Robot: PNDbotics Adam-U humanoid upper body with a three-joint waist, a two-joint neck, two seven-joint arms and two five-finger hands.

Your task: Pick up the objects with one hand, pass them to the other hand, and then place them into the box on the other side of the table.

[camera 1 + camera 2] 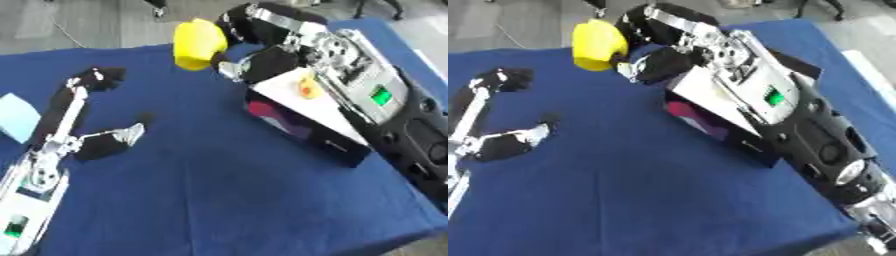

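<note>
Right robot hand curled round yellow object, held beyond box. Left robot hand, fingers spread, low and well apart leftward over desk.

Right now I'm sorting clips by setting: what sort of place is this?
Probably a lab or demo space: a table under a blue cloth, a bare grey floor beyond it, and a box set out for sorting.

A matt blue cloth covers the table. The yellow object looks like smooth, slightly glossy plastic. Both hands, left and right, show black plastic and bright silver metal. The box looks like smooth card, white inside.
</note>
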